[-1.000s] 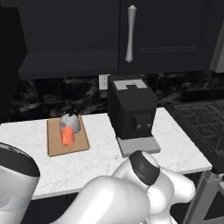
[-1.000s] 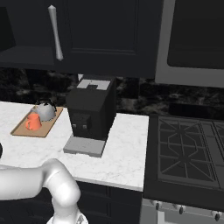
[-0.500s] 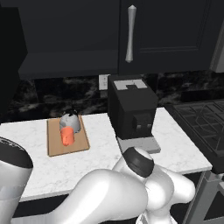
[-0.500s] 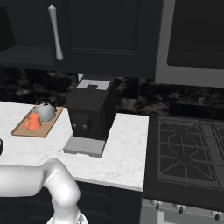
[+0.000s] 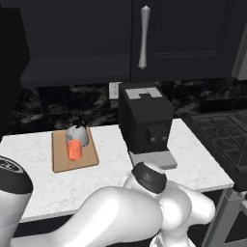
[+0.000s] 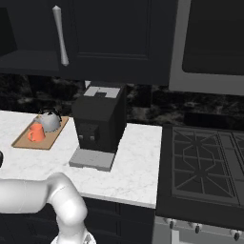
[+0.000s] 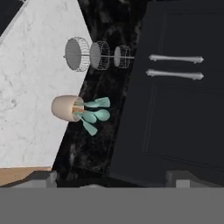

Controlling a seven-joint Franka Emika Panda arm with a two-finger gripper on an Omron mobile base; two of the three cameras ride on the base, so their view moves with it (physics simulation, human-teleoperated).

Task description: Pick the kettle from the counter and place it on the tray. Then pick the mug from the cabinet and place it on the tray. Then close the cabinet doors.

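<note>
Already we see the kettle (image 5: 77, 135) and the orange mug (image 5: 73, 150) sitting together on the tray (image 5: 60, 163), which lies on the marble desk (image 5: 108, 169) left of the black coffee machine (image 5: 144, 123). Through the hand camera we find both doors of a neighbouring cabinet closed, their two silver handles (image 7: 175, 74) side by side. We can tell that the gripper is released

A big black coffee machine (image 5: 145, 118) stands on a grey plate (image 5: 153, 159). A black stove (image 6: 205, 174) sits right beside the bench. A tan cup (image 7: 65, 108) holds green spoons (image 7: 94, 114). A three-tier wire basket stands nearby on the bench.
</note>
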